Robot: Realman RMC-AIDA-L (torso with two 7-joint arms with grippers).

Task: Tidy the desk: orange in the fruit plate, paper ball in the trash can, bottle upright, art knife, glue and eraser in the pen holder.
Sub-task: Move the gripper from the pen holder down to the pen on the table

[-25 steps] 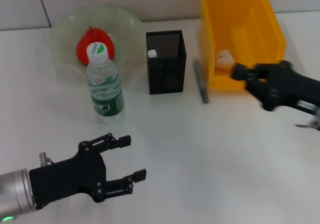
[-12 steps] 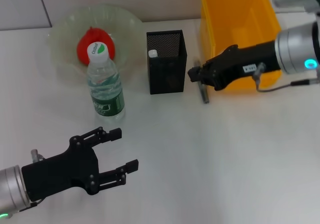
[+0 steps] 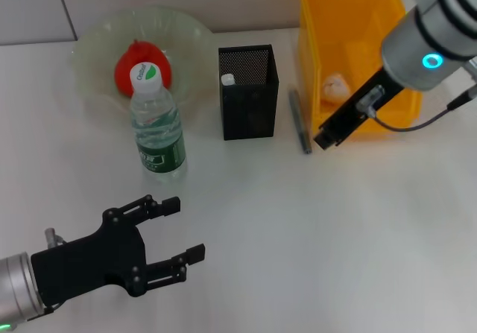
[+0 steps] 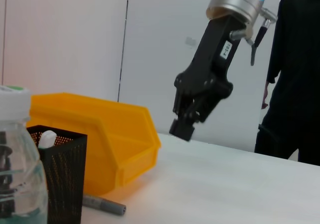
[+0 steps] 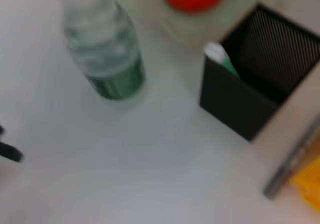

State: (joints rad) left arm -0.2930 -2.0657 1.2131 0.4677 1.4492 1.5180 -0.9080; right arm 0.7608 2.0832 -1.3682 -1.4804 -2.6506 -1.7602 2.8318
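Observation:
The orange (image 3: 139, 65) lies in the clear fruit plate (image 3: 93, 46). In front of the plate the bottle (image 3: 155, 124) stands upright. The black mesh pen holder (image 3: 247, 94) holds the white-capped glue (image 3: 227, 80). To the holder's right, the grey art knife (image 3: 299, 121) lies on the table. The paper ball (image 3: 335, 86) sits inside the yellow trash can (image 3: 358, 27). My right gripper (image 3: 326, 139) hangs shut and empty at the can's front corner, just right of the knife. Near the table's front left my left gripper (image 3: 186, 227) is open and empty. The eraser is out of view.
The left wrist view shows the knife (image 4: 102, 204) on the table between the holder (image 4: 60, 169) and the can (image 4: 100, 134), with my right gripper (image 4: 182, 129) above the table. A person in black (image 4: 295, 83) stands behind the table.
My right arm swung left from the can to the knife beside the holder, then back right to the can's front corner. My left gripper drifted slightly to the left.

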